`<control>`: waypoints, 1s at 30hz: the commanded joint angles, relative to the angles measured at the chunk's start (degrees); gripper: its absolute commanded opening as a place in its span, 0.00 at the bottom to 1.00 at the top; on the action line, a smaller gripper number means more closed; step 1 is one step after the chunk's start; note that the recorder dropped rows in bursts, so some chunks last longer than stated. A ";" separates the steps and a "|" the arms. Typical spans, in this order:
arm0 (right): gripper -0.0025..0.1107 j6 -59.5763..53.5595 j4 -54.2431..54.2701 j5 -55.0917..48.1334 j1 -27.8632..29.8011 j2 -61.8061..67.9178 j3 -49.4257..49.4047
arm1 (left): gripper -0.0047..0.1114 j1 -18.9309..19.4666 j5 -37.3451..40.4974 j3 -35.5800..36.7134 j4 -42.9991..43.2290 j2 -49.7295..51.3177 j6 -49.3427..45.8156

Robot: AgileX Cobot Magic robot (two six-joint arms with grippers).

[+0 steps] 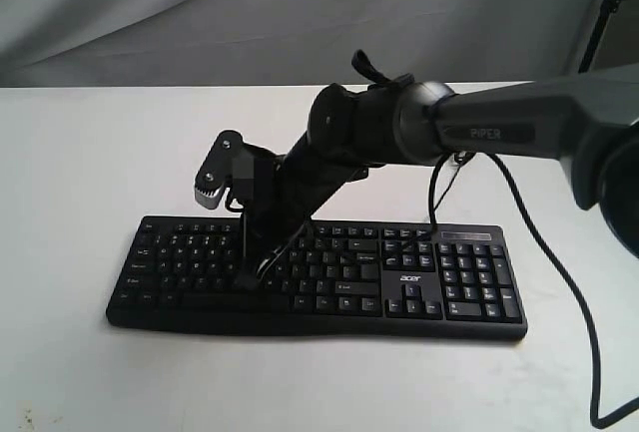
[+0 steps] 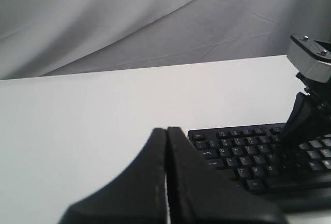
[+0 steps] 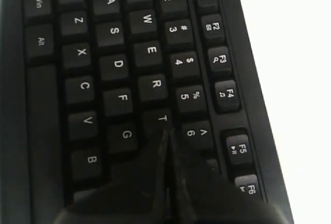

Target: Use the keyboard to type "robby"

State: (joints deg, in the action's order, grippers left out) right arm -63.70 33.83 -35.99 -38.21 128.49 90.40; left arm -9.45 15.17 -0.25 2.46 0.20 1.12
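Note:
The black keyboard (image 1: 439,287) lies across the middle of the white table (image 1: 80,153), its "acer" logo beside the arrow keys. My right gripper (image 1: 246,278) reaches across from the right and comes down on the left half of the letter keys. In the right wrist view this gripper (image 3: 166,132) is shut with nothing between its fingers, and its tips sit at the edge of the T key (image 3: 162,117), next to the 6 key; whether they touch is unclear. My left gripper (image 2: 166,130) is shut and empty, off the left end of the keyboard (image 2: 243,151).
The right arm (image 1: 479,128) stretches over the keyboard's right half. A black cable (image 1: 584,342) loops down over the table on the right. Grey cloth (image 1: 200,13) hangs behind the table. The right arm's wrist camera housing (image 2: 310,61) shows in the left wrist view.

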 commanded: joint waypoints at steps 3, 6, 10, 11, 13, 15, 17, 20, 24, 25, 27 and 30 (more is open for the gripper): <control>0.02 -0.30 -0.19 -0.08 0.33 -0.11 0.31 | 0.04 -0.36 -0.31 0.25 0.27 -0.20 0.16; 0.02 -0.30 -0.19 -0.08 0.33 -0.11 0.31 | 0.04 -0.36 -0.31 0.25 0.27 -0.20 0.16; 0.02 -0.30 -0.19 -0.08 0.33 -0.11 0.31 | 0.04 -0.36 -0.31 0.25 0.27 -0.20 0.16; 0.02 -0.30 -0.19 -0.08 0.33 -0.11 0.31 | 0.04 -0.36 -0.31 0.25 0.27 -0.20 0.16; 0.02 -0.30 -0.19 -0.33 0.33 -0.11 0.31 | 0.04 -0.36 -0.31 0.25 0.27 -0.20 0.16; 0.02 -0.30 -0.19 -0.33 0.33 -0.11 0.31 | 0.04 -0.36 -0.31 0.25 0.27 -0.20 0.16; 0.02 -0.30 -0.19 -0.33 0.23 -0.11 0.18 | 0.04 -0.36 -0.31 0.25 0.27 -0.20 0.16; 0.02 -0.30 -0.02 -0.53 0.23 0.07 0.03 | 0.04 -0.36 -0.31 0.25 0.27 -0.20 0.16; 0.02 -0.30 0.10 -0.68 0.23 0.40 0.03 | 0.04 -0.36 -0.31 0.25 0.27 -0.20 0.16; 0.02 -0.30 0.11 -0.68 0.23 0.61 0.03 | 0.04 -0.36 -0.31 0.25 0.27 -0.20 0.16; 0.02 -0.30 0.11 -0.68 0.23 0.61 0.03 | 0.04 -0.36 -0.31 0.25 0.27 -0.20 0.16; 0.02 -0.30 0.11 -0.68 0.23 0.61 0.03 | 0.04 -0.36 -0.31 0.25 0.27 -0.20 0.16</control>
State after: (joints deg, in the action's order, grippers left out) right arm -63.70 33.93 -36.10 -38.21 128.97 90.40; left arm -9.45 15.17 -0.25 2.46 0.20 1.12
